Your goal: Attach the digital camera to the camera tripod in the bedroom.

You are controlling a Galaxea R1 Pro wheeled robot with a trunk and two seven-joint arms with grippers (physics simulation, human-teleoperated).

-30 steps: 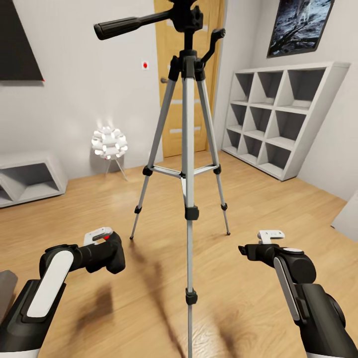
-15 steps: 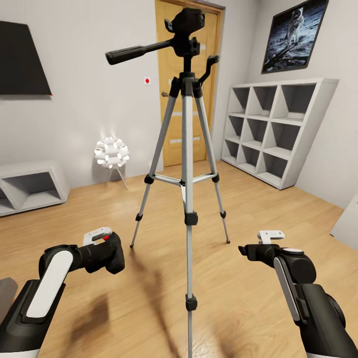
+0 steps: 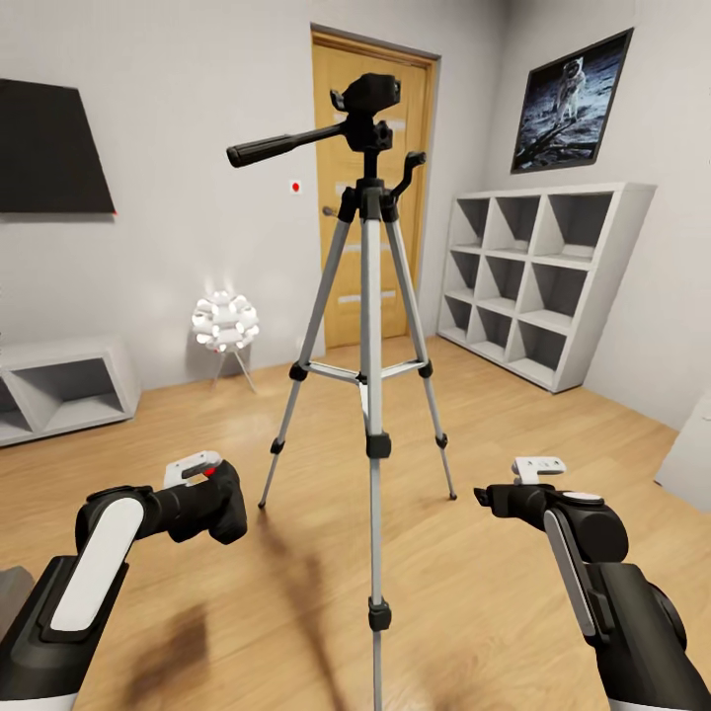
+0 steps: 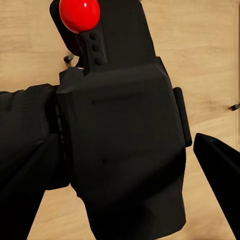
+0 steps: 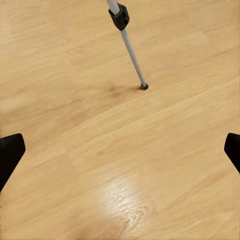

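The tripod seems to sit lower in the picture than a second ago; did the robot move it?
No, the camera view tilted up, shifting the whole room down. The camera tripod stands unmoved. The left gripper still holds the digital camera; the right gripper stays open.

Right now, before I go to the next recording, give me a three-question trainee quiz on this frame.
1. True or false: the digital camera is already mounted on the camera tripod.
2. Which gripper holds the camera: A) left gripper B) right gripper C) neither?
3. Fill in: the right gripper's fingers are spread over bare ____.

Key
1. False: the tripod head is bare.
2. A.
3. Wood floor, near one tripod foot.
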